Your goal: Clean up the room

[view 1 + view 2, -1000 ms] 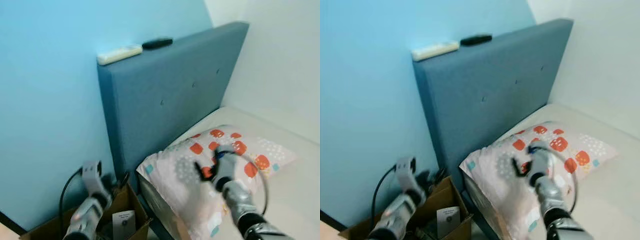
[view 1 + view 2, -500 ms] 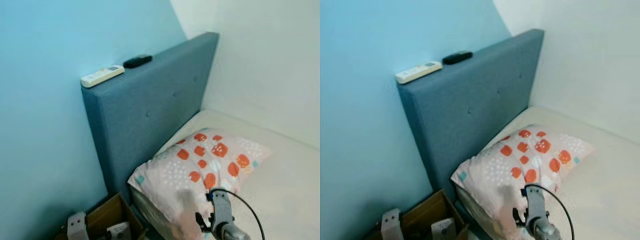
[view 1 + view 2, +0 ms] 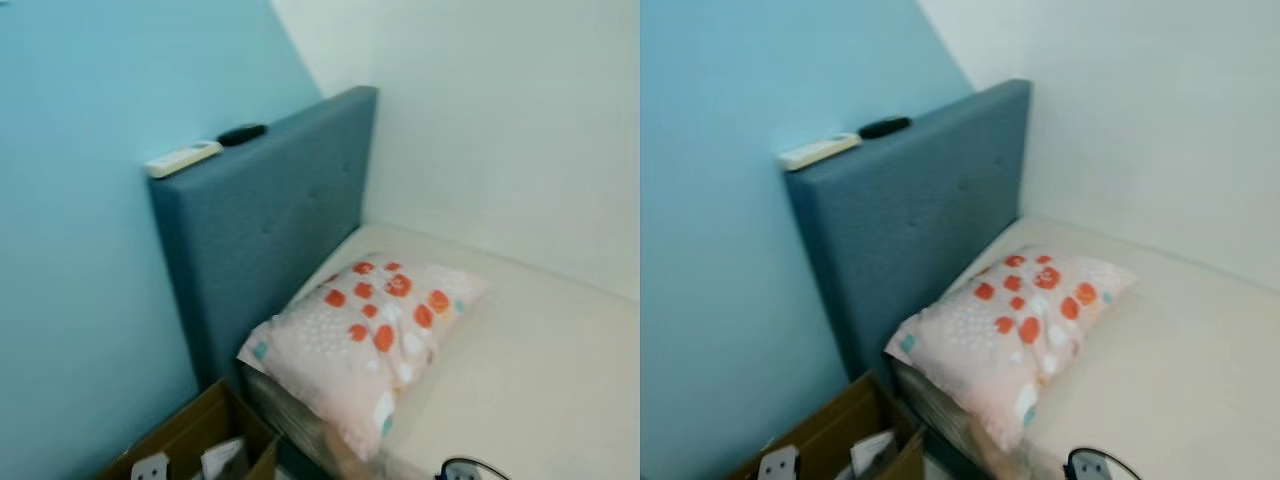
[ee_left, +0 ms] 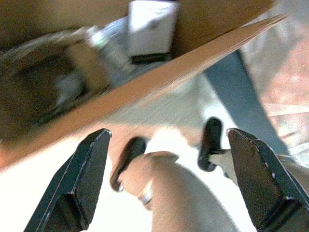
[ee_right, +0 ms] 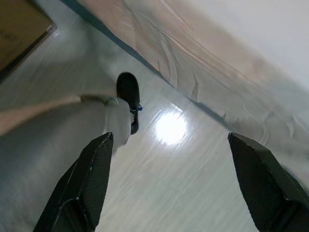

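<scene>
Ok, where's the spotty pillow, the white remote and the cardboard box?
pillow (image 3: 362, 330), left eye view, middle of its top.
white remote (image 3: 183, 158), left eye view, its middle.
cardboard box (image 3: 190, 432), left eye view, inner wall.

The left gripper (image 4: 166, 179) hung low with its fingers (image 4: 79, 181) spread wide; the right gripper (image 5: 174, 181) likewise pointed downward, fingers (image 5: 89, 181) parted

Both arms dropped out of the head views since 1 s ago: right gripper (image 5: 169, 188) was over the pillow (image 3: 365, 330), now low, fingers apart above the floor (image 5: 159, 193); left gripper (image 4: 166, 183) lowered too, fingers apart beside the cardboard box (image 3: 190, 440); camera swung, so the scene shifted in frame
</scene>
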Controlling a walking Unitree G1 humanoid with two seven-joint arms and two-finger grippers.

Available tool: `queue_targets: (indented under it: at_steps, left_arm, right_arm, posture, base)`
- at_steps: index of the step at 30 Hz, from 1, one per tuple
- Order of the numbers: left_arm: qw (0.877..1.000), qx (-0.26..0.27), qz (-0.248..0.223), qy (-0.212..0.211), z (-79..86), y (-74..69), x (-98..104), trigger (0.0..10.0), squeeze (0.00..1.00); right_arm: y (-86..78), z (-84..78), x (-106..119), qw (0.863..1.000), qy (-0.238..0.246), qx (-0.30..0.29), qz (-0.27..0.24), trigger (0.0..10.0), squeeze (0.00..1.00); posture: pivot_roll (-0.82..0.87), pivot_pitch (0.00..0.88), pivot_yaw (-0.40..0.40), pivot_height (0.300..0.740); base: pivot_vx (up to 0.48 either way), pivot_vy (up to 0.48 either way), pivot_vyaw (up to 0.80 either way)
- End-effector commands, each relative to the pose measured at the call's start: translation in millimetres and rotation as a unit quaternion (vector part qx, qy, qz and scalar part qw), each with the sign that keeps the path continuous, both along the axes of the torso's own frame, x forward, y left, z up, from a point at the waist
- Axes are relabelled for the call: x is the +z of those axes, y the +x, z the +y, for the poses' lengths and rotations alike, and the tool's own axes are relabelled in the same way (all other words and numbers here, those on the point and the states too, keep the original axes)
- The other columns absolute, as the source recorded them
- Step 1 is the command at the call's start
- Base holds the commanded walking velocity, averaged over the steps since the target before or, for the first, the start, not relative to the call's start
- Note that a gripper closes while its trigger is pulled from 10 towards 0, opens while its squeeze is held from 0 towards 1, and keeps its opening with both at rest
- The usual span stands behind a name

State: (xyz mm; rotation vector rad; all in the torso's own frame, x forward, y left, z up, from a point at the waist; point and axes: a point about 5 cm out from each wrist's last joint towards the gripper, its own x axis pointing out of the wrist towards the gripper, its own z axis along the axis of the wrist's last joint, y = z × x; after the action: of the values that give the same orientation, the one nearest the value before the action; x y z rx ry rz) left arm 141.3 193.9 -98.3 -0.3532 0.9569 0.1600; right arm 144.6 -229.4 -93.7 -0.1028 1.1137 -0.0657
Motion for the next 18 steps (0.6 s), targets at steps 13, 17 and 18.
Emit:
queue_targets:
  at_steps: [13,17,18]
  left_arm:
    - [1.000,-0.017,-0.001,0.003,1.3,2.5,1.1,10.0,0.00]
    - [1.000,-0.020,-0.004,0.000,0.9,2.9,1.3,10.0,0.00]
    - [1.000,-0.022,-0.004,-0.001,0.7,3.0,1.3,10.0,0.00]
  right_arm:
    - [-0.8,0.6,-0.6,1.000,-0.012,0.008,0.007,10.0,0.00]
    - [-2.5,0.9,-1.3,1.000,-0.013,0.007,0.009,10.0,0.00]
    - [-3.1,0.8,-1.5,1.000,-0.014,0.007,0.010,10.0,0.00]
  posture:
    - [0.02,0.000,-0.063,0.710]
    - [0.02,0.000,-0.060,0.710]
    - [0.02,0.000,-0.059,0.710]
  base:
    - [-0.037,0.000,0.00]
    - [0.000,0.000,0.00]
    - [0.000,0.000,0.00]
